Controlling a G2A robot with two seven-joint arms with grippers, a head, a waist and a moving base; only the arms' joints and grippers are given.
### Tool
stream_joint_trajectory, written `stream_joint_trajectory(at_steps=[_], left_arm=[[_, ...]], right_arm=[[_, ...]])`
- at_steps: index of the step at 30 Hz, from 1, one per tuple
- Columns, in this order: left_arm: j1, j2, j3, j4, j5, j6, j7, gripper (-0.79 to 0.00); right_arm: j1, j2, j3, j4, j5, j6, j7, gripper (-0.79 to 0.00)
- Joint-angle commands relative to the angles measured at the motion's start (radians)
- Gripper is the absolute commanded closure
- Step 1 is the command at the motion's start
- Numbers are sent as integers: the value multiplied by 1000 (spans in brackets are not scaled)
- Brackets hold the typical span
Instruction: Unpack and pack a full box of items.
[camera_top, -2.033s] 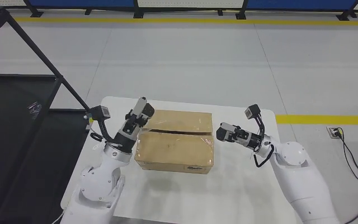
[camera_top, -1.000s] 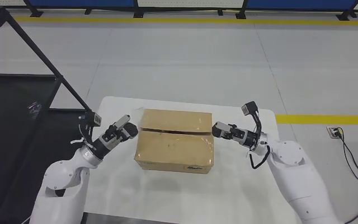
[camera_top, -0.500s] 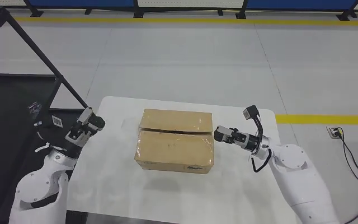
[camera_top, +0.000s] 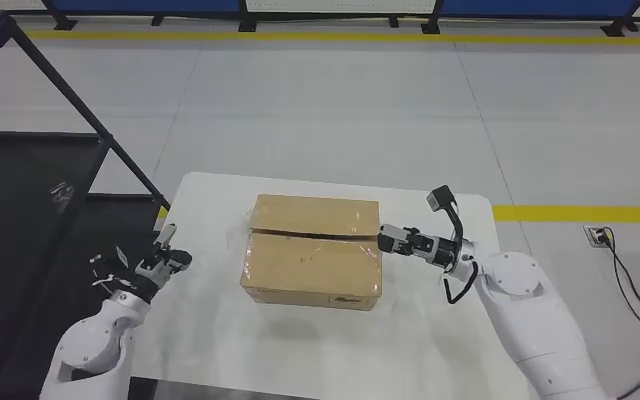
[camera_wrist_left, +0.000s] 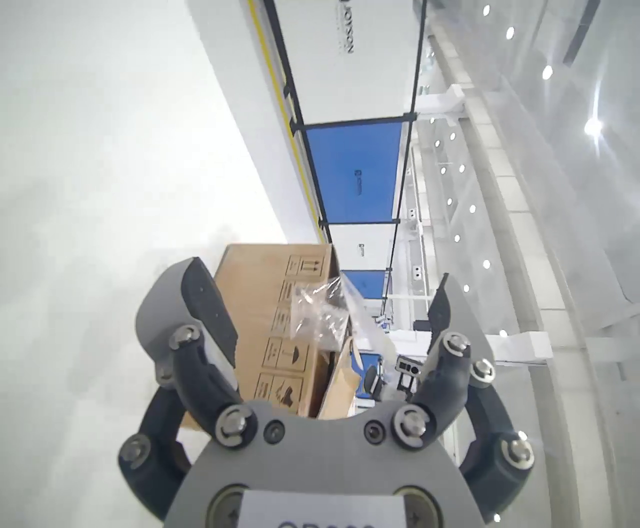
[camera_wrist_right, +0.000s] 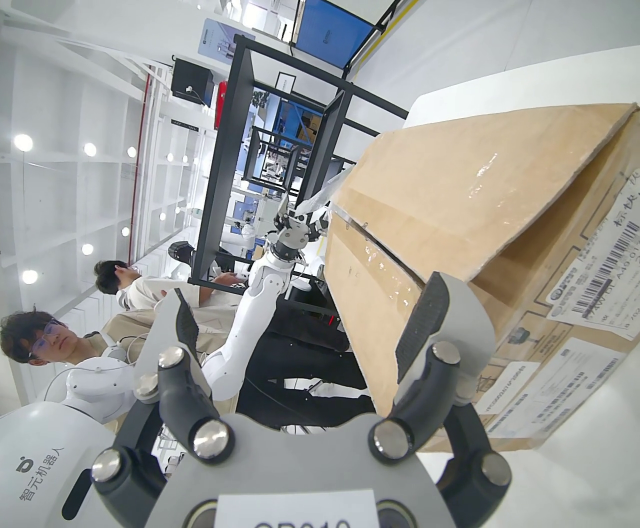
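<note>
Note box (camera_top: 314, 260) on tabletop (camera_top: 210, 200), flaps closed; judge unpacking not begun, packing already done. Left hand (camera_top: 167, 240) spread, empty, well apart from box; right hand (camera_top: 385, 237) spread, empty, beside seam end.

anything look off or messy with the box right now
A crumpled strip of clear tape sticks up loose, half peeled, at the end of the cardboard box nearest the left gripper, whose jaws stand open and short of it. The top seam also gapes slightly. Nothing looks spilled or crushed.
</note>
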Motion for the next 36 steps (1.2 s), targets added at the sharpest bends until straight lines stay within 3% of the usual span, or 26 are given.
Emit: stream_joint_trajectory(at_steps=[1, 8, 24, 29, 36], left_arm=[[13, 2, 11, 4, -25, -17, -70, -785], [3, -10, 47, 74, -231, -14, -107, -785], [-174, -57, 228, 251, -457, 13, -14, -785], [-191, -65, 246, 248, -483, -27, 14, -785], [-165, -66, 232, 160, -493, -107, 26, -785]], right_arm=[[3, 0, -2, 7, 2, 2, -1, -785], [30, -6, -31, 31, 9, 2, 0, -785], [41, -1, -27, 51, 12, -7, 10, -785], [35, 2, -21, 42, 12, -5, 7, -785], [37, 4, -24, 37, 15, -1, 14, -785]])
